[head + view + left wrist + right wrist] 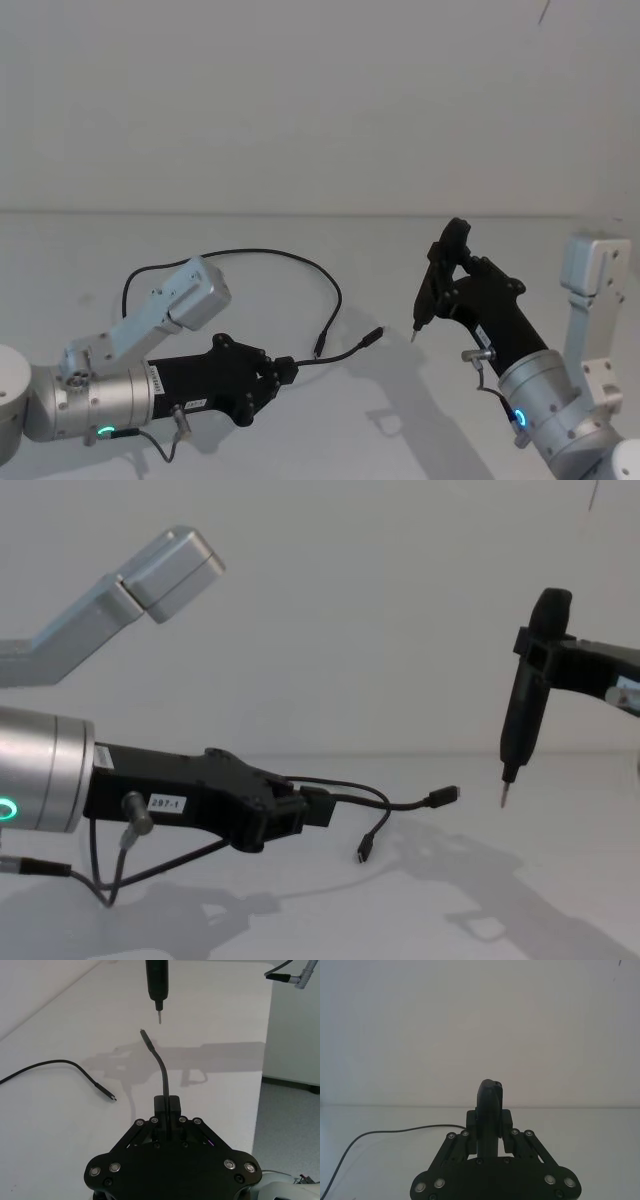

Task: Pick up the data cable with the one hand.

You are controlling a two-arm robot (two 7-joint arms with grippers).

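Cable lifted near one plug, grip narrow.
We find the left gripper (pixel 312 808) pinched on the data cable (pixel 262 254), a thin black cord; one plug juts forward, the rest loops over the table (pixel 400 400). We judge it may slip through. The right gripper (pixel 440 290) clamps a pointed tool (pixel 525 705).

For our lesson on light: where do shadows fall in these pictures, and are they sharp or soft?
Head view: soft grey shadows on the table under the left pincer. Left wrist view: a soft shadow band beyond the cable end. Chest view: faint blurred shadows under both arms.
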